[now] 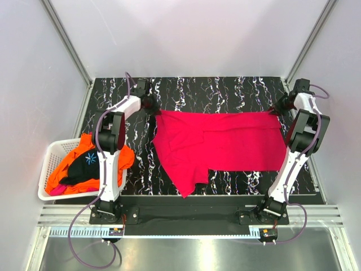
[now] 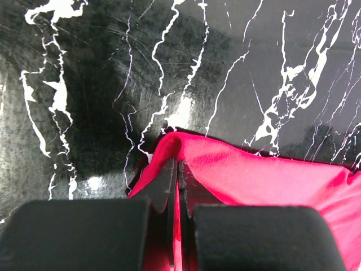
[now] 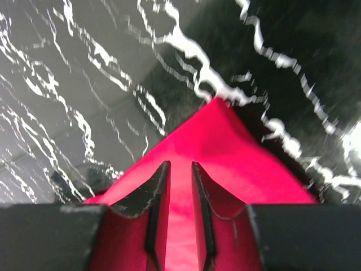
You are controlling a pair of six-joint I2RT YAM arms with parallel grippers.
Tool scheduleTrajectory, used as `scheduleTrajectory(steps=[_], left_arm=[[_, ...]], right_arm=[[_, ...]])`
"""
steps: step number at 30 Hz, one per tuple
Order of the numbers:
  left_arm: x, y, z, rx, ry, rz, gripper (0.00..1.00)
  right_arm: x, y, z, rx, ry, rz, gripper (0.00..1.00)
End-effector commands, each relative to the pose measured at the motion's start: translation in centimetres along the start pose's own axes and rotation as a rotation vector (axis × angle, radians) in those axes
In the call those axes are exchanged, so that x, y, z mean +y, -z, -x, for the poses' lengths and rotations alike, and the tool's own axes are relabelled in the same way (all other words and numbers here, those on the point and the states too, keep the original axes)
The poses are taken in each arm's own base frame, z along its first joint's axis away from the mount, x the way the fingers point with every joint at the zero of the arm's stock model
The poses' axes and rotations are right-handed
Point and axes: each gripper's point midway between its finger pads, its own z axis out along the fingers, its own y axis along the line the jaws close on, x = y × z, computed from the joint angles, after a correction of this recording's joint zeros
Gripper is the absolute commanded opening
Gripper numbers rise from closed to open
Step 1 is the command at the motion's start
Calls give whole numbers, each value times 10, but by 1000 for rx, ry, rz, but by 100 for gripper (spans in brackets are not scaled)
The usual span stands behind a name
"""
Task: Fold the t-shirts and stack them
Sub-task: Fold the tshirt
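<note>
A magenta-red t-shirt (image 1: 220, 141) lies spread across the black marble table (image 1: 225, 90), its far edge stretched between my two grippers. My left gripper (image 1: 151, 106) is at the shirt's far left corner. In the left wrist view its jaws (image 2: 176, 162) are pressed together on a fold of the red cloth (image 2: 271, 180). My right gripper (image 1: 274, 111) is at the far right corner. In the right wrist view its fingers (image 3: 179, 164) stand a narrow gap apart, with the red cloth (image 3: 220, 135) running between them.
A white slatted basket (image 1: 49, 164) sits off the table's left edge. It holds an orange shirt (image 1: 73, 155), a black one (image 1: 84, 164) and a bit of pink (image 1: 56, 191). White walls close in the far and side edges.
</note>
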Motion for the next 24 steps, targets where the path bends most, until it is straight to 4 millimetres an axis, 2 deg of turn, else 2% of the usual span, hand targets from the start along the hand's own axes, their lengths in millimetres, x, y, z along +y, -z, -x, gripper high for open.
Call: scheduleTrajectory(steps=[1, 5, 11, 14, 17, 24], left_arm=[[-13, 17, 23, -76, -28, -49, 0], [-12, 16, 26, -82, -23, -55, 0], [-10, 15, 31, -88, -13, -60, 0], [-9, 14, 32, -85, -6, -67, 0], [-8, 13, 33, -86, -11, -66, 0], [6, 6, 43, -88, 12, -60, 0]], right_arm=[[2, -2, 25, -60, 44, -7, 27], [4, -10, 32, -66, 51, 5, 24], [-4, -24, 20, -23, -16, -6, 14], [-10, -23, 20, -40, -5, -29, 12], [-8, -22, 28, -63, 20, -20, 12], [-33, -42, 23, -38, -36, -72, 10]])
